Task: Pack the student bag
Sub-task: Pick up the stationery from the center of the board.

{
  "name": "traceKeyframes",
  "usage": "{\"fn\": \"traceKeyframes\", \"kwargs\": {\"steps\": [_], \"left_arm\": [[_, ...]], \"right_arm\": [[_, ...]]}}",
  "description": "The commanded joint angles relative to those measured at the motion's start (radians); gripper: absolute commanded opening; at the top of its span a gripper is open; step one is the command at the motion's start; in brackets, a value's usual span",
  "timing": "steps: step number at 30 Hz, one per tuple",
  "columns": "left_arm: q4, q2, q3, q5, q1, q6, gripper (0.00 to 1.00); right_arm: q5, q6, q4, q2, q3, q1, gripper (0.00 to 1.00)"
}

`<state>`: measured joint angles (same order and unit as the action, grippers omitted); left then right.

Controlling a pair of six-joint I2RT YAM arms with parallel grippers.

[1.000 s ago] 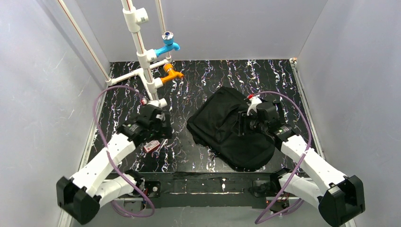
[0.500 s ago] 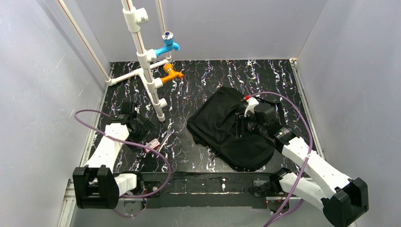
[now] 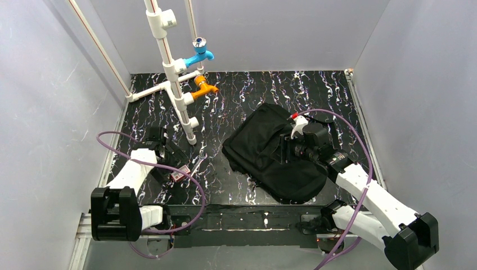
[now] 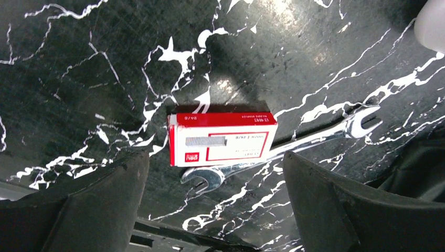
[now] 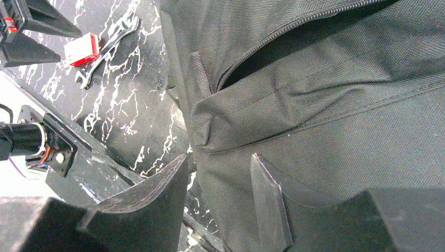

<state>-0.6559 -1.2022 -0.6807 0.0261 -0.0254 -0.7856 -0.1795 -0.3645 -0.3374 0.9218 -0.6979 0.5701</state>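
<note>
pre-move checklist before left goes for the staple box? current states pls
1. Left gripper open and empty: ok.
2. Red and white box between the left fingers' line, clear view: ok.
3. Box free of other items: not ok, it lies right beside the wrench; a grab may drag the wrench along.
4. Student bag zipper open: ok, a gap shows in the right wrist view; wide enough for the box: cannot tell.
5. Right gripper holding the bag mouth open: cannot tell; jaws partly apart over the fabric, grip not visible.
6. Pipe stand clear of the left arm: ok.
</note>
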Motion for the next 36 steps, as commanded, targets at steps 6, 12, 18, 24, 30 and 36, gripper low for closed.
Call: {"fn": "traceKeyframes", "kwargs": {"steps": [6, 12, 18, 24, 30, 36], "left_arm": [[0.058, -0.077, 0.012, -0.001, 0.004, 0.048, 0.98], [0.050, -0.125, 0.000, 0.013, -0.025, 0.032, 0.98], [0.025, -0.141, -0.012, 0.079, -0.088, -0.009, 0.98], [-0.026, -0.188, -0.038, 0.148, -0.126, -0.062, 0.94], [-0.029, -0.202, -0.040, 0.144, -0.136, -0.086, 0.82], [-0.034, -0.136, -0.050, 0.129, -0.137, -0.089, 0.67]], "right_arm": [[-0.010, -0.008, 0.054, -0.027, -0.003, 0.004, 0.55], [-0.018, -0.017, 0.069, -0.024, 0.005, 0.004, 0.55], [-0.016, -0.016, 0.066, -0.023, 0.003, 0.004, 0.55], [-0.009, -0.017, 0.056, -0.030, -0.005, 0.003, 0.55], [0.006, -0.012, 0.038, -0.044, -0.011, 0.005, 0.55], [0.017, -0.005, 0.016, -0.043, -0.032, 0.004, 0.55]]}}
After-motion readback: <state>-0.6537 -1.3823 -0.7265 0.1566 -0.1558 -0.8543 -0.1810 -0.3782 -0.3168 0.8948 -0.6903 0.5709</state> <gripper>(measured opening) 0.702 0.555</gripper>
